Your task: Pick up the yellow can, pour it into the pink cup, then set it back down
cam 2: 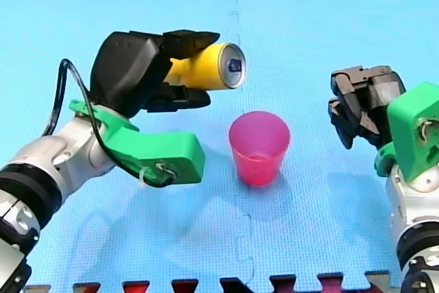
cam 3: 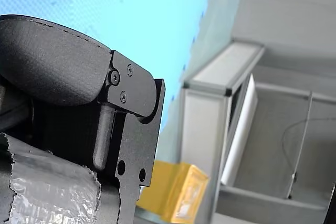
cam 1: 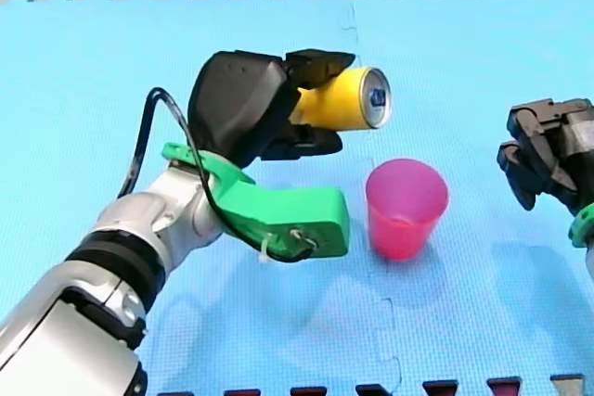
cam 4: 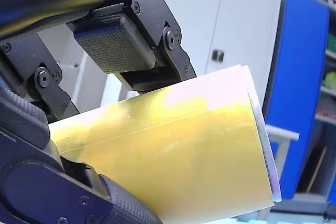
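The yellow can (cam 1: 345, 99) is gripped by the raised left hand (cam 1: 264, 107), tipped sideways above the round pink cup (cam 1: 406, 208) on the bumpy blue mat (cam 1: 483, 53); the right hand (cam 1: 543, 150) is seen beside the cup.

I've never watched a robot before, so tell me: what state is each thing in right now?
yellow can: in the air, tipped on its side
pink cup: upright on the blue mat, mouth up
left hand: shut on the yellow can, up beside the cup
right hand: shut, empty, right of the cup
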Motion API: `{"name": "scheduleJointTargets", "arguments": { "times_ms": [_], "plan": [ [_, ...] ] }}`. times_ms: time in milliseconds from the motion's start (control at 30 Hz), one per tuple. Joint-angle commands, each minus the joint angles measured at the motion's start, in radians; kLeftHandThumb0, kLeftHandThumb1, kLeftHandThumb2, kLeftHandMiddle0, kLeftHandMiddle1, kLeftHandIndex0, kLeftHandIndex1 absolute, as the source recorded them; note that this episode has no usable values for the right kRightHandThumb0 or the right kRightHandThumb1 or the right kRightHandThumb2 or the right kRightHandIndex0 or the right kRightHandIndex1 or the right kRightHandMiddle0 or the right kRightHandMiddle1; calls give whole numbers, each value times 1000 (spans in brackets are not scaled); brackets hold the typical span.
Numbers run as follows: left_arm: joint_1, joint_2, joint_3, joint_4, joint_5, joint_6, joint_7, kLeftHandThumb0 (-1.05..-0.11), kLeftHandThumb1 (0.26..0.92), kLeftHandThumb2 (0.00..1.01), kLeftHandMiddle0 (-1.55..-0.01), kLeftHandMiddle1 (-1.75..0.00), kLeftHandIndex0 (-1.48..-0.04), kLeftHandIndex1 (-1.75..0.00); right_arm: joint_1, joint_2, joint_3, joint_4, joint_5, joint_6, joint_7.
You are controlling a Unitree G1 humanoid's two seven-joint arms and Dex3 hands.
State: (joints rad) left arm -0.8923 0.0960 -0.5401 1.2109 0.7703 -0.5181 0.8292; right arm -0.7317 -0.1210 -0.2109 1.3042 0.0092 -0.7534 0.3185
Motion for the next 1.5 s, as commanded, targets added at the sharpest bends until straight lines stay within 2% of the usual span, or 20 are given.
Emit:
{"name": "scheduleJointTargets", "arguments": {
  "times_ms": [0, 267, 467, 700, 800, 1200, 1233, 1300, 1367, 1467],
  "plan": [
    [-16, 0, 3, -8, -2, 5, 32, -336, 829, 3, -1385, 0, -1189, -15, -4, -4, -4, 1, 6, 0, 5],
    [-22, -6, -16, -7, 17, 14, 85, -342, 830, 1, -1411, -12, -1233, -18, -6, -6, -10, 2, 12, 6, 19],
    [-13, -8, -24, -23, 22, 9, 93, -332, 828, 0, -1407, -8, -1232, -9, -8, -9, -14, 1, 18, 23, 38],
    [-9, -3, -36, -31, 37, 10, 100, -310, 830, 1, -1413, -10, -1236, -6, -7, -8, -16, -1, 24, 22, 49],
    [-10, 1, -46, -32, 51, 15, 103, -288, 831, 1, -1421, -14, -1196, 0, -7, -8, -17, -1, 26, 23, 53],
    [-11, 11, -85, -21, 94, 48, 142, -253, 845, 2, -1473, -109, -1176, 0, -7, -9, -14, 2, 22, 22, 46],
    [-11, 12, -88, -19, 96, 49, 145, -251, 847, 1, -1356, -342, -1174, -2, -7, -9, -14, 2, 21, 22, 45],
    [-12, 13, -95, -16, 100, 51, 152, -250, 849, 1, -1066, -914, -1171, -1, -7, -8, -12, 1, 20, 20, 43],
    [-14, 14, -102, -14, 106, 54, 162, -249, 852, 1, -978, -1105, -1188, -7, -7, -7, -11, 0, 19, 19, 42],
    [-14, 13, -109, -9, 113, 58, 174, -247, 857, 1, -906, -1296, -1216, -9, -6, -7, -10, 0, 20, 16, 41]
  ]
}}
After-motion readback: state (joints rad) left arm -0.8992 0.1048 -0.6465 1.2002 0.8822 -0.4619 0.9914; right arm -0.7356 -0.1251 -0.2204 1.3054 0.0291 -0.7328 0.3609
